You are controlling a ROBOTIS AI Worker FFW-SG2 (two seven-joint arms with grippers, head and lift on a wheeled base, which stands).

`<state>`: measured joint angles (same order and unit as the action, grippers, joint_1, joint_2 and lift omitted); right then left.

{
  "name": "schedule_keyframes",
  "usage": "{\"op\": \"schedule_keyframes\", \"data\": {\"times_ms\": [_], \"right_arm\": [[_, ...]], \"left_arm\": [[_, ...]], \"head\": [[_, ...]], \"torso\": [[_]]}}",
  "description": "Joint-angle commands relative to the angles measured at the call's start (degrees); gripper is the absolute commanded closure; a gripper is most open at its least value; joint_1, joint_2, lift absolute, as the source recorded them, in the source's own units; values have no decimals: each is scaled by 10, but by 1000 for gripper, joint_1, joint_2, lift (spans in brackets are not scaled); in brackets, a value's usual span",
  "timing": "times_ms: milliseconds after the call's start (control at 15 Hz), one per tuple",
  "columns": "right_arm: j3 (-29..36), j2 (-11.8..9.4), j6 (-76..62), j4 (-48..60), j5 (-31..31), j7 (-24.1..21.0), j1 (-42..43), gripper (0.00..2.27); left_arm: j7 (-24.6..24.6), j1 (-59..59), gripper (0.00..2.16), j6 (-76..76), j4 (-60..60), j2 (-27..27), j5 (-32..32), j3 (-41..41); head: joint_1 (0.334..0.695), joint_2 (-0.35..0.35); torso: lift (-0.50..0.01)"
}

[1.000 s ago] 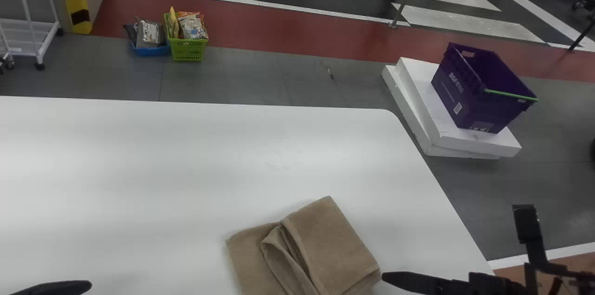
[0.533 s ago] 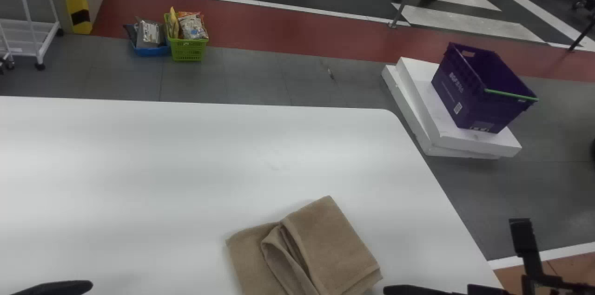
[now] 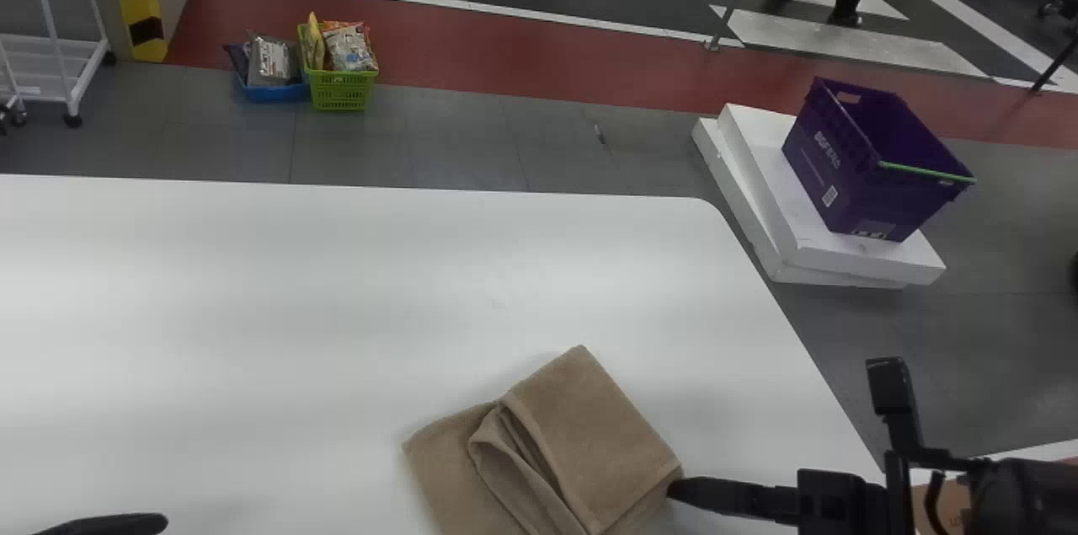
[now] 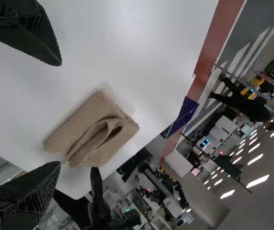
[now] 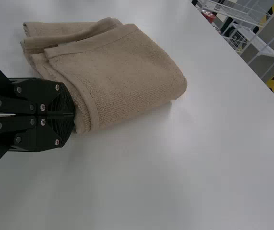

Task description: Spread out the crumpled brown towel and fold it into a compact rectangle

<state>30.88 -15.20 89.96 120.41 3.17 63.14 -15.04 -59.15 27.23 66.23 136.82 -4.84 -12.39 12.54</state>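
The brown towel (image 3: pixel 589 434), a folded, layered bundle with a loose gathered fold between two flatter sections, lies at a slant on the white table before me, near its right-hand edge.

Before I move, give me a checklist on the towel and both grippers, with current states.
1. Towel in a neat rectangle: not ok, a loose fold gapes across its middle.
2. Towel resting on table: ok.
3. Left gripper clear of towel: ok, fingers open.
4. Right gripper clear of towel: not ok, tips at its edge.
5. Right fingers closed: ok.
6. Cloth caught between their tips: cannot tell.
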Motion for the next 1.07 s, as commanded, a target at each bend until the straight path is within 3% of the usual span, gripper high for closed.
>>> {"op": "schedule_keyframes", "data": {"times_ms": [0, 467, 1000], "right_arm": [[-14, -2, 1, -23, -2, -14, 27, 1413], [-67, -11, 1, -117, -27, -59, 137, 1413], [-109, 17, 1, -193, -17, -116, 198, 1413]], "left_arm": [[0, 2, 76, 0, 1, 0, 0, -2], [-2, 14, 76, -2, 13, 0, -1, 7], [-3, 17, 76, -2, 13, 0, -2, 7]], "head": [[695, -350], [695, -350], [695, -308]], "torso": [[-127], [-127], [-127]]}}
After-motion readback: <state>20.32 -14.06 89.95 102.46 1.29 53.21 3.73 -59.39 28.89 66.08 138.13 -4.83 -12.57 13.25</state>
